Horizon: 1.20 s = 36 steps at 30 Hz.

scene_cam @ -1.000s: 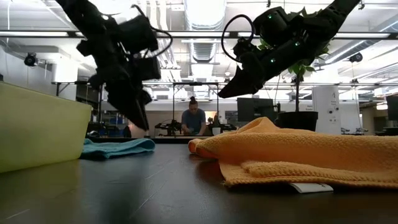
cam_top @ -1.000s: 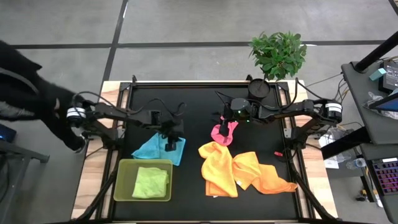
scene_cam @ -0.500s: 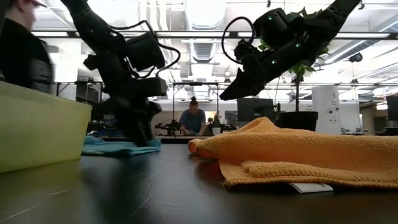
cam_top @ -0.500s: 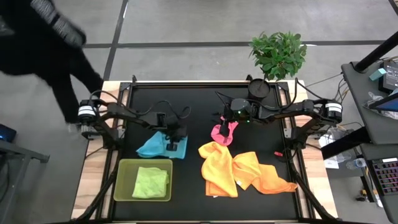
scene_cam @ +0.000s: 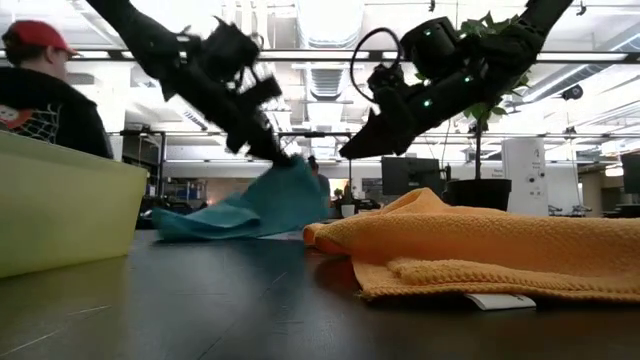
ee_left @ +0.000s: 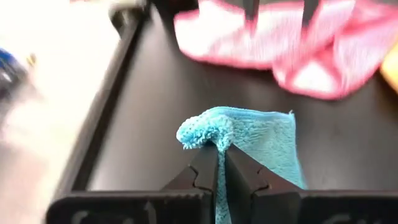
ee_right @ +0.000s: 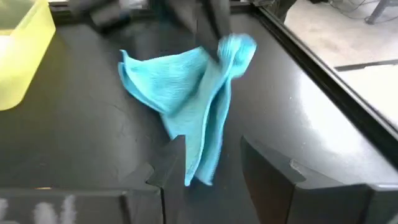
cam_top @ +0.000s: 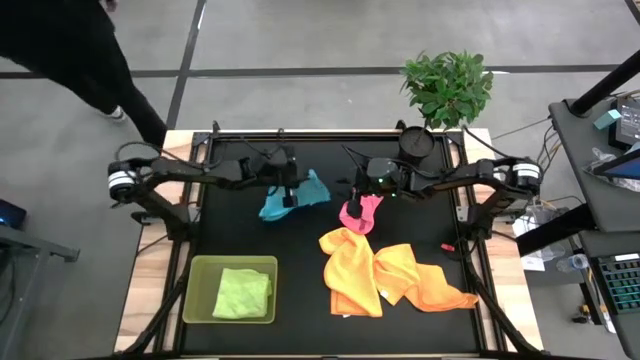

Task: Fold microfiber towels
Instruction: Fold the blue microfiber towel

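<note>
Light blue and soft, the small microfiber towel (cam_top: 296, 193) hangs from the left gripper (cam_top: 287, 196), whose fingers are pinched together on one bunched corner; in the high view it sits at upper centre of the black table (cam_top: 400, 310), partly lifted, and in the low view its lower edge trails on the tabletop. Just right of it in the high view, the right gripper (cam_top: 357, 201) stands over the crumpled pink towel (cam_top: 360, 213), its fingers apart; whether they touch the cloth I cannot tell.

Counted, five towels show, one of each colour: light blue, pink, a yellow towel (cam_top: 350, 270) at lower centre, an orange towel (cam_top: 425, 278) lying against the yellow one's right side, and a folded lime-green towel (cam_top: 243, 293) inside the single translucent lime-green tray (cam_top: 196, 290) at lower left. Two dark arms, one gripper each. A person (scene_cam: 45, 95) stands at the far left of the low view.
</note>
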Available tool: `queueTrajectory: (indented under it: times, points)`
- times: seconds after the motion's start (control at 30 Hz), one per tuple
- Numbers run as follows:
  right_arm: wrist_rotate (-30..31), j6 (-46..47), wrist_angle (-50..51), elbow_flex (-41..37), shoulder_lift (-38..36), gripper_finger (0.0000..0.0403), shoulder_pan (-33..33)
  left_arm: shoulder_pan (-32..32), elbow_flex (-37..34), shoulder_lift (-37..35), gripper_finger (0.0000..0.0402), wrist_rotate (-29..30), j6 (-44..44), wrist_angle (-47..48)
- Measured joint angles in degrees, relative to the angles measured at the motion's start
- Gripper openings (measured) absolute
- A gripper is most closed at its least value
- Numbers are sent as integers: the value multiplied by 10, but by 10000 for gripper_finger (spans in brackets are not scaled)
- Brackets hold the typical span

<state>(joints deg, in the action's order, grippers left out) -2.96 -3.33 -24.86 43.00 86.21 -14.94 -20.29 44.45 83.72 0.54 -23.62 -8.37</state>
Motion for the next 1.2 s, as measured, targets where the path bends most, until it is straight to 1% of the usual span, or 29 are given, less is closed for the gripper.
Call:
queueTrajectory:
  times: [0.23,0.3,0.4,0.5,0.57,0.67,0.77,0.83,0.9,1.0,1.03,1.1,1.2]
  points:
    - [0,3,1,52,55,171,0,1,0,-53,1,-3,-12,-7]
    - [0,-3,4,69,67,173,-1,1,-3,-63,1,-15,-12,-6]
    - [0,-15,32,93,77,172,-1,2,-11,-70,0,-37,-11,-6]
    - [-1,-27,74,113,77,169,0,4,-20,-74,0,-43,-8,-10]
    - [-12,-28,94,121,73,167,0,5,-29,-75,0,-43,4,-26]
    - [-43,-25,96,128,73,160,1,5,-38,-74,0,-43,23,-76]
    - [-46,-18,94,133,77,144,2,5,-38,-74,0,-43,37,-97]
    - [-45,-21,96,133,80,123,4,5,-38,-74,0,-43,38,-105]
    - [-44,-31,97,133,80,93,7,5,-38,-75,0,-43,42,-105]
    - [-44,-56,100,136,77,30,14,5,-38,-76,0,-42,81,-107]
    - [-44,-68,102,139,73,20,16,5,-38,-76,0,-42,90,-107]
    - [-44,-91,121,150,63,14,20,5,-38,-77,3,-42,102,-107]
    - [-45,-126,183,182,46,9,23,5,-38,-85,27,-42,112,-106]
